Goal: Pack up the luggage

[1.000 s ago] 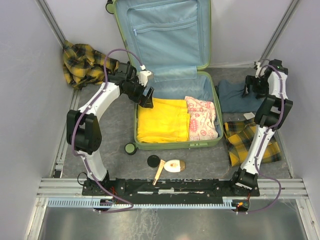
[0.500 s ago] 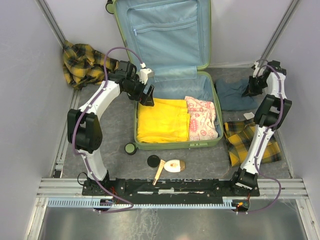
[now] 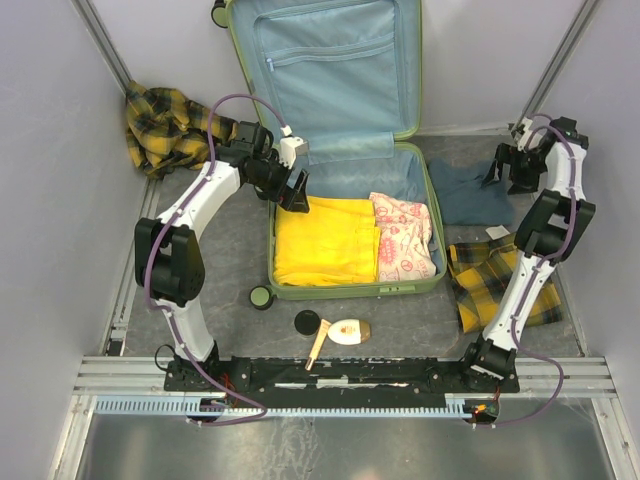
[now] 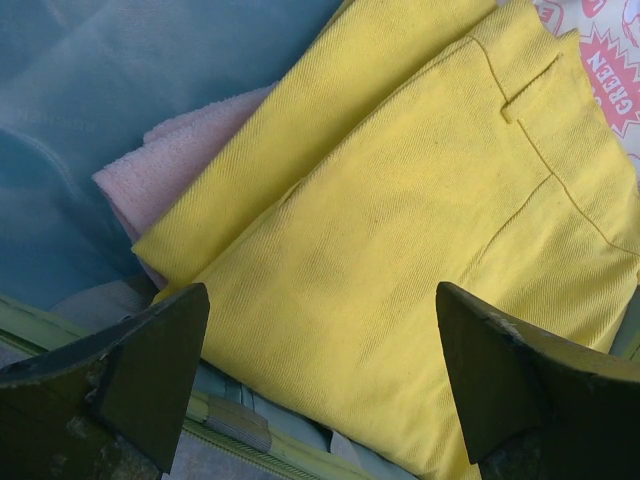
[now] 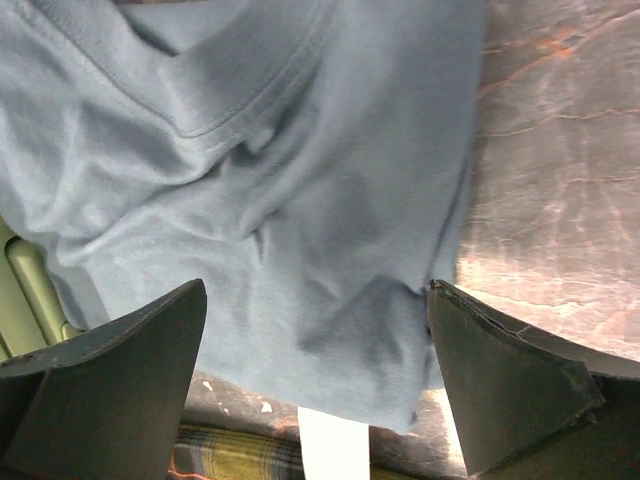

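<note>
Poising empty, spread right gripper [image 3: 506, 172] over blue shirt [image 3: 465, 195] at upper right, presumably bound for the luggage [image 3: 330, 70], left gripper [image 3: 292, 198] released above packed yellow trousers [image 3: 325, 240].

Hard plastic shell, matt cloth, stone-like tabletop

The luggage [image 3: 350, 291] has a smooth lime-green hard shell that looks like plastic, and its light blue lining [image 3: 330, 60] is thin woven fabric with a faint sheen. Inside, the yellow trousers [image 4: 400, 260] are matt twill with a visible diagonal weave, over a pink cloth [image 4: 170, 160] with a nubbly, towel-like pile. At the tabletop's right edge, the blue-grey T-shirt [image 5: 280, 170] is soft, matt jersey knit with a ribbed collar. The tabletop [image 5: 560, 200] is mottled grey, veined like stone, with a slight shine. The left gripper [image 4: 320, 370] has fingers [image 4: 150, 370] of matt black plastic, rough and scuffed at the edges. The rail [image 3: 120, 372] along the near edge is brushed metal.
</note>
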Controlling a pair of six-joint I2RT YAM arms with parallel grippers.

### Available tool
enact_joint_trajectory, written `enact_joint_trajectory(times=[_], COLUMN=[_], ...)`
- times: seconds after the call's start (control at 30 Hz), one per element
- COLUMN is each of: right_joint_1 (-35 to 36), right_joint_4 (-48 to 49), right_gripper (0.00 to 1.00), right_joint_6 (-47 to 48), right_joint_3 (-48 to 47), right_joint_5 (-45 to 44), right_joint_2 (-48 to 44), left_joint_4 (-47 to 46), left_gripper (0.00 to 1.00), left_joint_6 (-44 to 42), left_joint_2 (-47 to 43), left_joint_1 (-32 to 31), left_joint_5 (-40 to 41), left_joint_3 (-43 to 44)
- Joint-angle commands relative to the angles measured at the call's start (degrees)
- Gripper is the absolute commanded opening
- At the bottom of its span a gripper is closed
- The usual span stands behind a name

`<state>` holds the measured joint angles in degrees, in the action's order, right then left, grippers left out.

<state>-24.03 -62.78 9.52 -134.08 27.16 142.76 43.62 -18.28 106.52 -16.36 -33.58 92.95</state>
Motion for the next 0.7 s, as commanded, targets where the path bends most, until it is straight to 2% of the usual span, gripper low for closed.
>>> enact_joint_trajectory(times=[0.0,0.33,0.5,0.6,0.63,0.67], right_joint_1=[-1.2,0.1,1.9,2.8,3.1,3.3], right_joint_4=[3.5,5.8,7.1,6.5,6.0,5.5], right_gripper=[0.99,0.99,0.99,0.89,0.83,0.74], right_joint_6=[-1.5,-2.4,-2.5,-1.3,-0.9,-0.5], right_joint_3=[-2.5,-0.4,5.4,8.8,9.6,10.1], right_joint_5=[-2.2,-2.2,-1.7,-2.7,-2.9,-2.9], right_joint_2=[-1.6,3.2,2.8,3.1,3.2,3.3], left_joint_4=[-1.3,-1.1,-0.2,0.0,-0.1,-0.3], left_gripper=[1.0,1.0,1.0,0.99,1.0,0.99], left_joint_6=[0.7,0.5,-0.5,-1.0,-1.1,-1.2], left_joint_2=[0.0,1.3,2.7,2.6,2.5,2.3], left_joint_1=[0.3,0.3,0.6,0.6,0.6,0.6], left_joint_5=[-2.3,-1.7,-1.5,-1.2,-1.1,-1.0], left_joint_3=[1.1,1.2,2.6,2.5,2.2,2.0])
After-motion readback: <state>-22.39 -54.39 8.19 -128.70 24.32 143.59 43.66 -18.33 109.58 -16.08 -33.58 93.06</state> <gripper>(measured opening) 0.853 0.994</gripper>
